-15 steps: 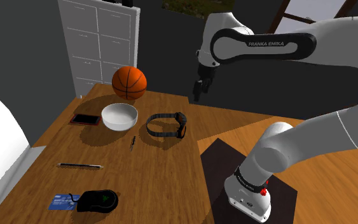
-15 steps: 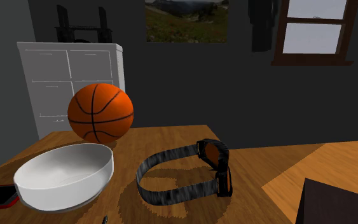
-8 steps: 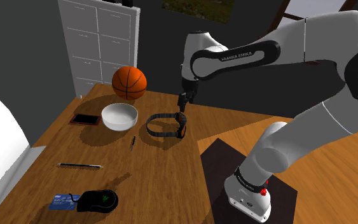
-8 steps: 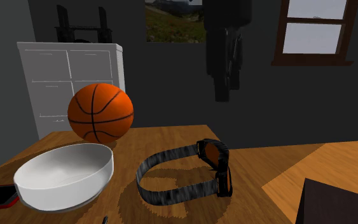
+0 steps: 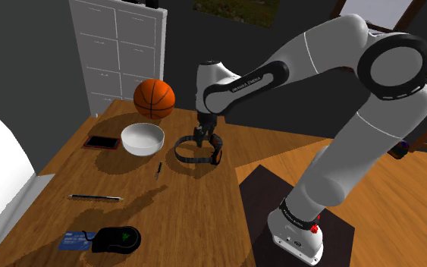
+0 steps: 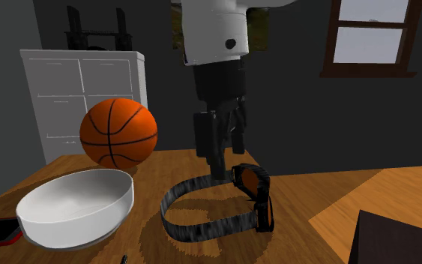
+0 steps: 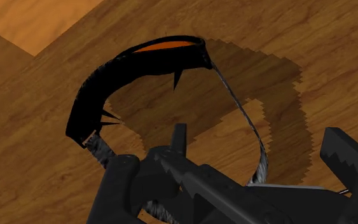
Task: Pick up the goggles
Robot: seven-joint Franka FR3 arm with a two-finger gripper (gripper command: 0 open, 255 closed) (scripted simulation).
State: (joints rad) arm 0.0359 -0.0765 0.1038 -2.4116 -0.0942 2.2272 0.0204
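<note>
The goggles [image 5: 199, 150] lie on the wooden table [image 5: 181, 205], with a black frame, orange lenses [image 6: 253, 180] and a grey mottled strap [image 6: 200, 222]. My black gripper [image 5: 203, 139] hangs low over them, pointing down at the rear part of the strap loop, next to the frame. In the second exterior view the gripper [image 6: 222, 160] sits just above the strap, its fingers apart. In the wrist view the curved black frame [image 7: 123, 83] lies ahead of the gripper [image 7: 234, 184], and a thin stretch of strap [image 7: 247, 127] runs between the spread fingers, untouched.
A white bowl [image 5: 142, 138] and an orange basketball [image 5: 154, 98] stand close to the goggles, on the shoulder view's left. A red phone [image 5: 102, 142], a pen [image 5: 95, 197], a blue card [image 5: 73, 240] and a black device [image 5: 117, 240] lie nearer. A white cabinet [image 5: 117, 45] stands behind.
The arm has swung down and toward the shoulder view's left, from high behind the table's back edge to just over the goggles. The goggles have not moved.
</note>
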